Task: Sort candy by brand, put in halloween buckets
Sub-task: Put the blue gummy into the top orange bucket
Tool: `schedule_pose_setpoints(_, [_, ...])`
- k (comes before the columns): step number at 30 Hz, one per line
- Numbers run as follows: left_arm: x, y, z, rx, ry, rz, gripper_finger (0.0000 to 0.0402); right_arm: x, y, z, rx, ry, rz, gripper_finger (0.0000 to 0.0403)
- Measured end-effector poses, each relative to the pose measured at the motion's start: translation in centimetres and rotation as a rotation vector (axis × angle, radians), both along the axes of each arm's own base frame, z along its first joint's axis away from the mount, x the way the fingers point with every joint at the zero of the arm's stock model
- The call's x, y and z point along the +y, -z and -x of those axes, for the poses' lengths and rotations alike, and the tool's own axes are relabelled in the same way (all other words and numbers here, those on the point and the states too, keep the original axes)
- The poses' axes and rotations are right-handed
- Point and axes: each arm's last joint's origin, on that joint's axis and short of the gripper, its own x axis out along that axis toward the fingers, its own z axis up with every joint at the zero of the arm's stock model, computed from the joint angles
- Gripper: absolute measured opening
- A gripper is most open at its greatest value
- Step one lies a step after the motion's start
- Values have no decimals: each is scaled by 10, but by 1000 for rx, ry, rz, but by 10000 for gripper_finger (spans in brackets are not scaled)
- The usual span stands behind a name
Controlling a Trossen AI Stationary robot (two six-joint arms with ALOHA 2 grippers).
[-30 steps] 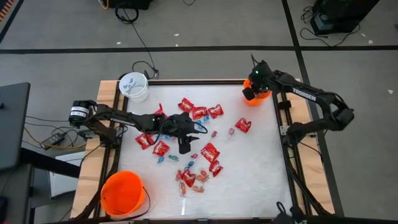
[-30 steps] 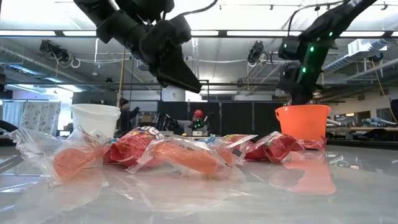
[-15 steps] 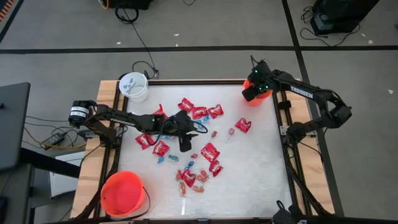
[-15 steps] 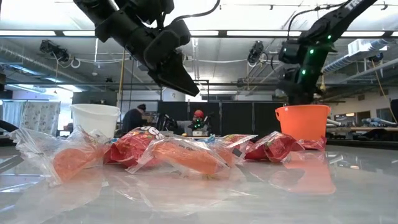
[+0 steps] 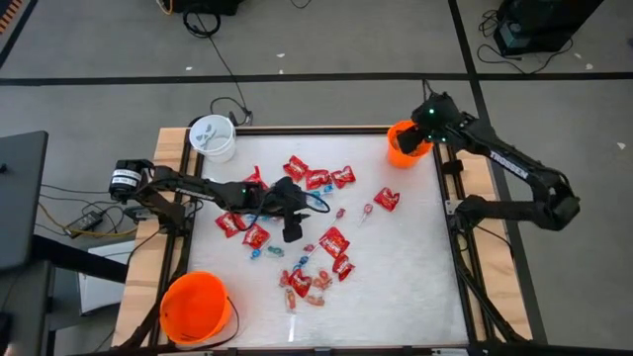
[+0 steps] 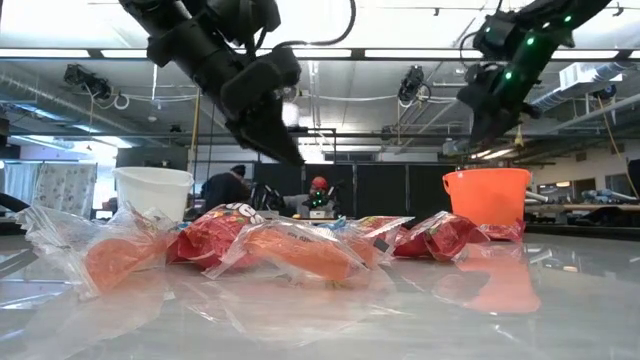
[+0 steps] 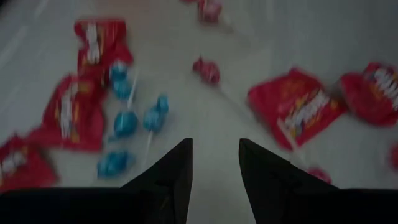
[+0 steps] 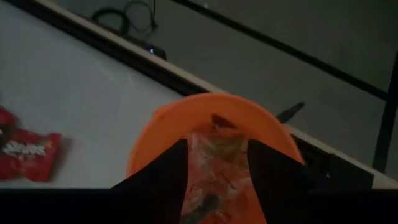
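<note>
Candy lies spread over the middle of the white table: red packets [image 5: 316, 180], small blue-wrapped pieces [image 7: 127, 121] and clear-wrapped sweets on sticks [image 5: 366, 213]. My left gripper [image 7: 214, 142] hangs open above the blue pieces and touches nothing. The small orange bucket [image 5: 401, 153] stands at the far right corner with wrapped candy [image 8: 214, 155] inside it. My right gripper [image 8: 217, 142] is open above that bucket, clear of its rim. The white bucket [image 5: 213, 138] stands at the far left corner and the larger orange bucket [image 5: 195, 307] at the near left corner.
Wooden rails [image 5: 170, 148] border the table. Clear-wrapped orange candy [image 6: 290, 250] and red packets [image 6: 440, 235] lie close to the low camera. The near right part of the table [image 5: 406, 287] is bare. A person [image 6: 225, 185] moves in the room behind.
My right gripper has risen out of the small orange bucket and stayed above it. My left gripper has stayed over the candy and tipped its fingers a little steeper down.
</note>
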Motion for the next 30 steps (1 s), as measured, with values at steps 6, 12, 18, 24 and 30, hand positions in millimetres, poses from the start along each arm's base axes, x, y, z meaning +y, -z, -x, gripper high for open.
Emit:
schedule_pose_setpoints(6, [0,2,8,145,-33,41,137,20,-11,-8,-107,-116,-9,177])
schedule_pose_setpoints(12, [-14,20,22,250,27,140,137,44,3,-29,-178,-248,21,177])
schedule_pose_setpoints(18, [-43,33,34,321,107,185,137,61,36,-47,-223,-371,49,177])
schedule_pose_setpoints(24, [-70,33,41,357,286,158,136,64,37,-50,-235,-454,57,177])
schedule_pose_setpoints(30, [-76,54,47,432,300,-14,127,65,33,-54,-302,-490,59,177])
